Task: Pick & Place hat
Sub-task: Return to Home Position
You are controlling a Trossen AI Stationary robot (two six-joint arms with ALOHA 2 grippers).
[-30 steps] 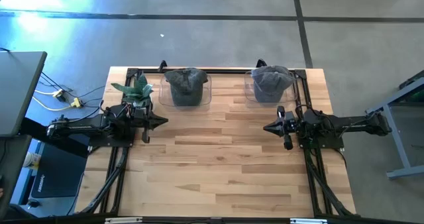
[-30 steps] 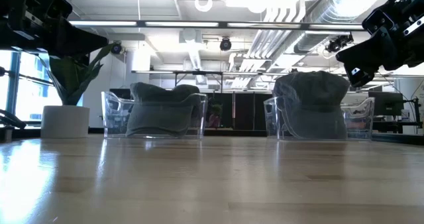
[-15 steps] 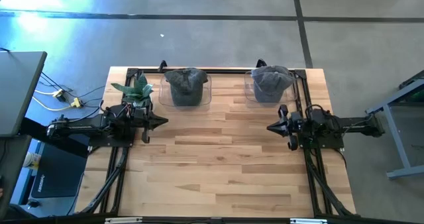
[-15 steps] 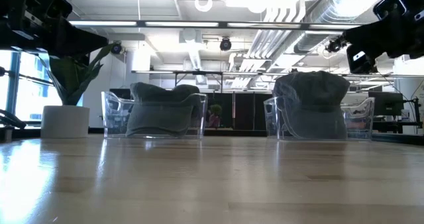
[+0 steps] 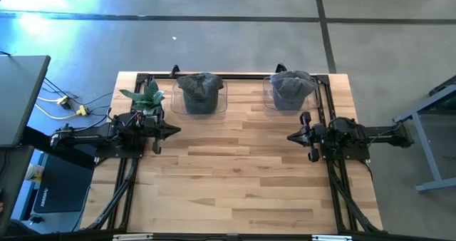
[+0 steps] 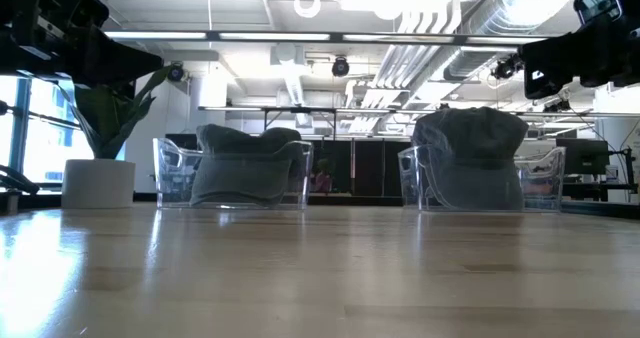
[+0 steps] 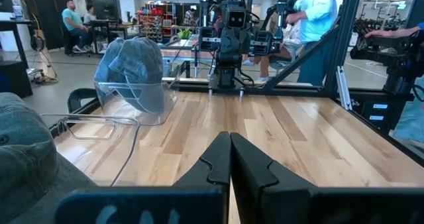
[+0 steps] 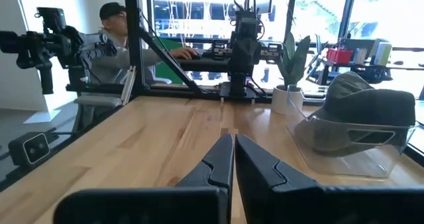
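**Q:** Where are the caps?

**A:** The dark cloth cap (image 5: pixel 200 90) sits inside the left clear plastic bin (image 5: pixel 221 106). The gray cloth cap (image 5: pixel 291 86) sits inside the right clear plastic bin (image 5: pixel 267 99). Both bins stand along the back edge of the light wooden table (image 5: pixel 242 177), well apart.

**Q:** And the claws?

**A:** The left gripper (image 5: pixel 173 130) hangs over the table's left side, near the small potted green plant (image 5: pixel 146 97). Its fingers (image 7: pixel 218 159) are pressed together on nothing. The right gripper (image 5: pixel 291 136) hangs over the right side, near the right bin, with its fingers (image 8: pixel 221 159) likewise together and empty. The two tips face each other across the bare middle.
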